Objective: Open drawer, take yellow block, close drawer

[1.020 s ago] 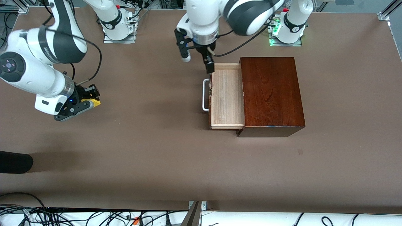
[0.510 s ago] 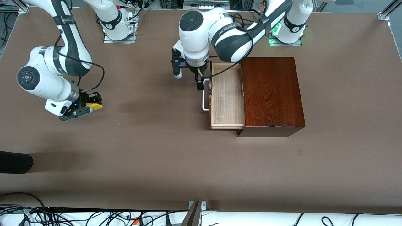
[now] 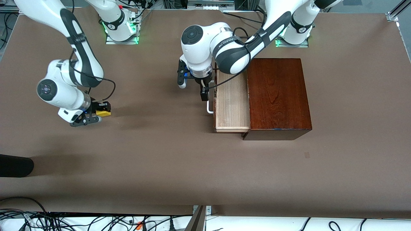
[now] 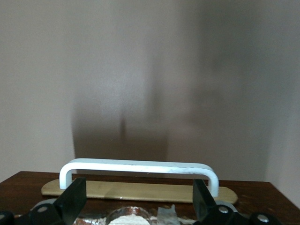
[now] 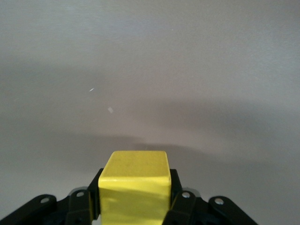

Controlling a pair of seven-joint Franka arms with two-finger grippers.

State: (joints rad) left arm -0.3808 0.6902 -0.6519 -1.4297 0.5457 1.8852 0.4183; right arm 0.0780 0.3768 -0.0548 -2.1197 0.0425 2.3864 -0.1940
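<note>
Matte brown table (image 3: 160, 166): right gripper (image 3: 102, 113) pinches smooth yellow block (image 3: 103, 113); left gripper (image 3: 205, 93) spread.

no legible text, labels, brands or numbers on any surface in view

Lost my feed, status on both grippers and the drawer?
Right gripper shut on yellow block, over bare table. Left gripper open at handle. Drawer open. Nothing in the way.

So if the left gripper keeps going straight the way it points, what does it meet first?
Probably the drawer: the left gripper, fingers open, points down at the white handle on the drawer's dark front. Depth is unclear; it may already be close.
</note>
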